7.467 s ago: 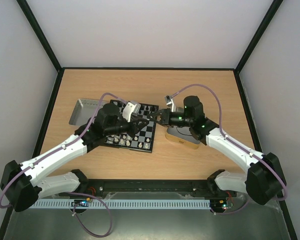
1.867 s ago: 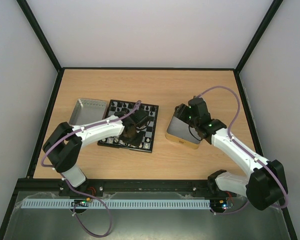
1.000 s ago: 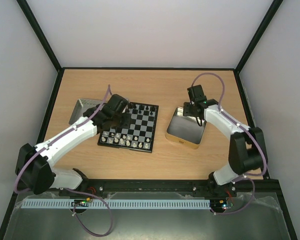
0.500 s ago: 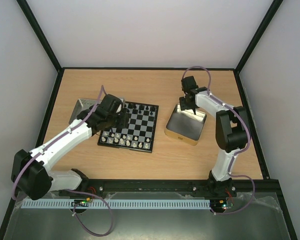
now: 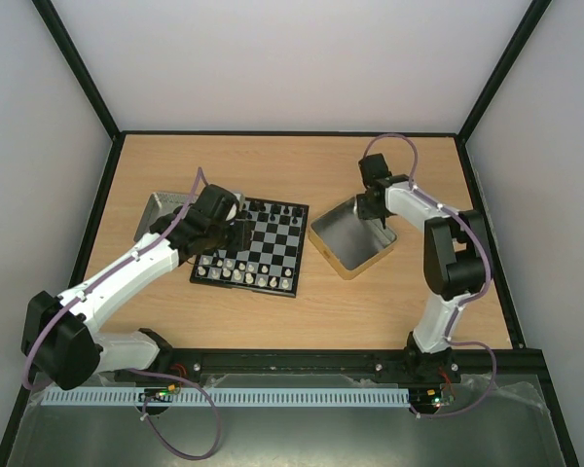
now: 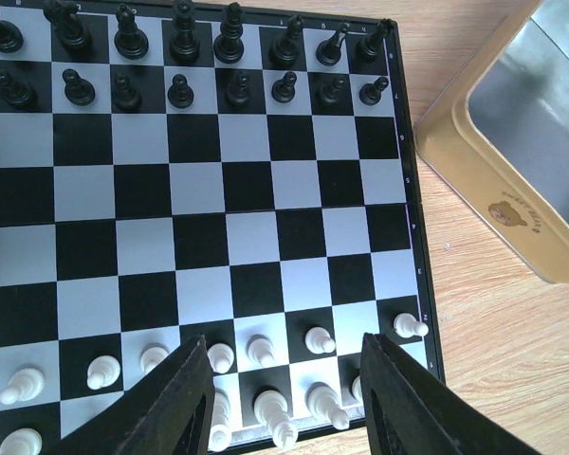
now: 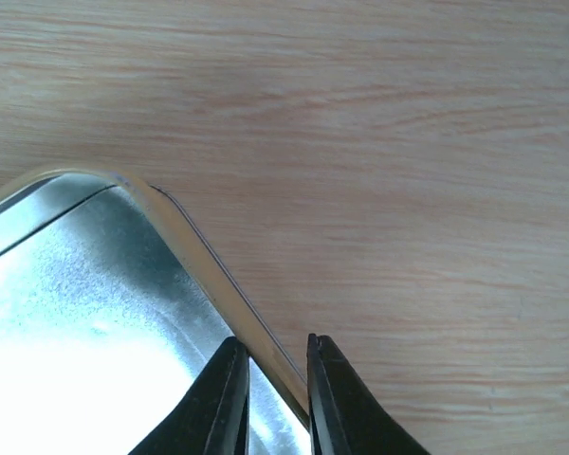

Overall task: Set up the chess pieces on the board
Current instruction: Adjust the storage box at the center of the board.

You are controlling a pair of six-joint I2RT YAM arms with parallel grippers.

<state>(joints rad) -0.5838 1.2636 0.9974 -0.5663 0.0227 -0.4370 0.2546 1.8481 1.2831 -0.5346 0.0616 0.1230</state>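
The board [image 5: 265,249] lies at the table's centre-left and fills the left wrist view [image 6: 199,199]. White chess pieces [image 6: 319,339] stand on its two near rows, black pieces [image 6: 180,90] on its two far rows. My left gripper [image 6: 284,384] is open and empty above the white rows; one finger [image 6: 185,403] hides part of them. From the top it [image 5: 238,226] hangs over the board's left part. My right gripper [image 7: 273,398] is shut on the rim [image 7: 229,284] of the gold-sided tin [image 5: 350,235], at its far edge [image 5: 372,206].
A grey metal tray [image 5: 158,210] sits left of the board, partly under my left arm. The tin stands turned at an angle, its corner close to the board's right edge [image 6: 512,161]. Black rails edge the table.
My right gripper has moved to the tin's far rim and shut on it; the tin has turned and shifted left toward the board. My left arm has barely moved in the last half second.
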